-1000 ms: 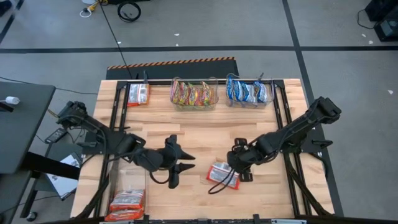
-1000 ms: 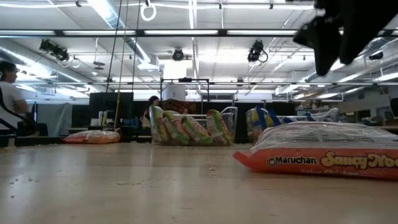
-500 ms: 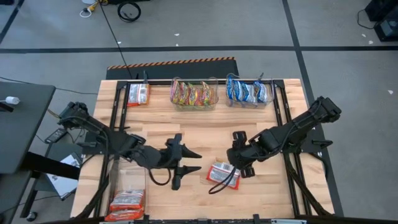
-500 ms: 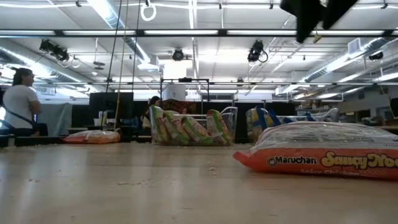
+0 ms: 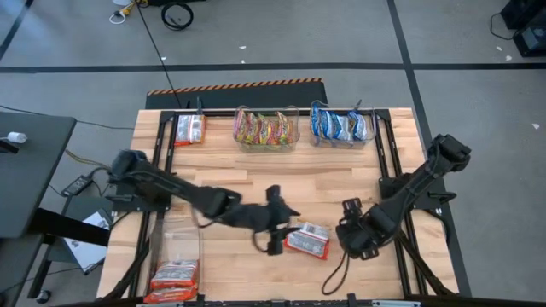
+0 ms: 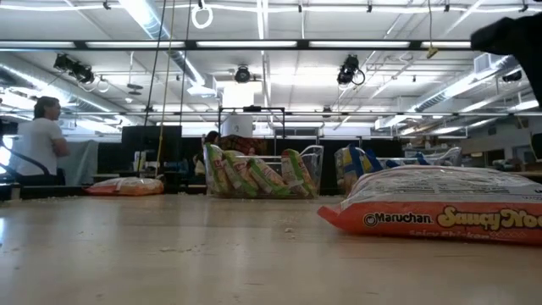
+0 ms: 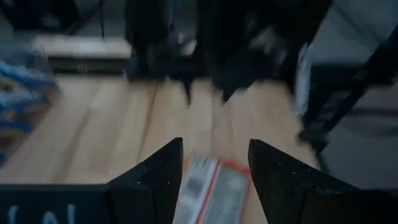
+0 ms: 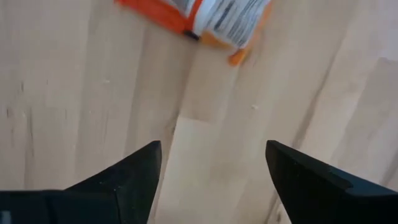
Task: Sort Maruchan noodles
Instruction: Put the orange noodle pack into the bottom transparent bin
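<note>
The table (image 5: 281, 175) is pale, matt wood planking; the red-orange noodle packet (image 5: 308, 240) is glossy, crinkled plastic; the tubs (image 5: 266, 130) are clear plastic.

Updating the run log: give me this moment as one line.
left end effector: open, beside orange noodle packet | right end effector: open, clear of packet | packet: flat on table, unheld

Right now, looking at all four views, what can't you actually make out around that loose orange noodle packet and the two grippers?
- Orange packet, low view: its right end is cut off by the picture's edge.
- Left gripper, high view: whether it touches the packet is hidden by the arm.
- Right gripper, right wrist view: the packet's far end runs off the edge.
- Packet print, left wrist view: blurred.
</note>
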Controlling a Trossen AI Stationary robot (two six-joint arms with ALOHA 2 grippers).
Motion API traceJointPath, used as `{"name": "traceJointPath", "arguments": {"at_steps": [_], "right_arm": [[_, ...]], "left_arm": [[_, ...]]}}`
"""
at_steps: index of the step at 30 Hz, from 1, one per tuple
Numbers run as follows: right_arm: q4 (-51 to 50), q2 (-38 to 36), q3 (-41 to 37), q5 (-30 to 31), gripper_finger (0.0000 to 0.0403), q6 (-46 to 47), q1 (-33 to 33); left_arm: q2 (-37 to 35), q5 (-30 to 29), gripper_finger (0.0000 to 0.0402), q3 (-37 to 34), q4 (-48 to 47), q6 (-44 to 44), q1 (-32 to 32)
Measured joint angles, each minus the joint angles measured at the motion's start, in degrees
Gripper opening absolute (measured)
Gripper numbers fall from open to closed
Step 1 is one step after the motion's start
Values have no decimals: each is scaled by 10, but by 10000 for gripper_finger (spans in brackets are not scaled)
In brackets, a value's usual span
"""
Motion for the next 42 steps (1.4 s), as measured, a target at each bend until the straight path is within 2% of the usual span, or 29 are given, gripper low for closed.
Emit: {"name": "traceJointPath", "arguments": {"at_steps": [4,7,9,11,15,22,27,32,35,42], "right_arm": [[79,-5,-37,0,289,-2,14],[76,-16,-37,-1,289,11,15],[49,-31,-29,11,289,15,17],[27,-47,-20,26,289,24,17],[-3,-88,-11,55,288,66,15],[-23,-146,-10,63,288,167,23],[-27,-151,-10,91,288,176,28],[-25,-143,-10,92,288,174,28],[-19,-138,-10,93,288,177,28],[3,-119,-10,93,288,177,27]], "left_arm": [[61,85,188,0,-2,52,17],[96,145,188,0,-7,178,10],[110,146,188,0,-16,269,0],[127,141,188,0,-15,295,-6],[174,131,188,0,11,295,-17],[226,36,188,1,28,246,-24],[238,4,188,3,43,266,-24],[258,-10,189,4,71,253,-32],[270,-10,204,3,72,221,-35],[292,-15,266,5,69,190,-30]]}}
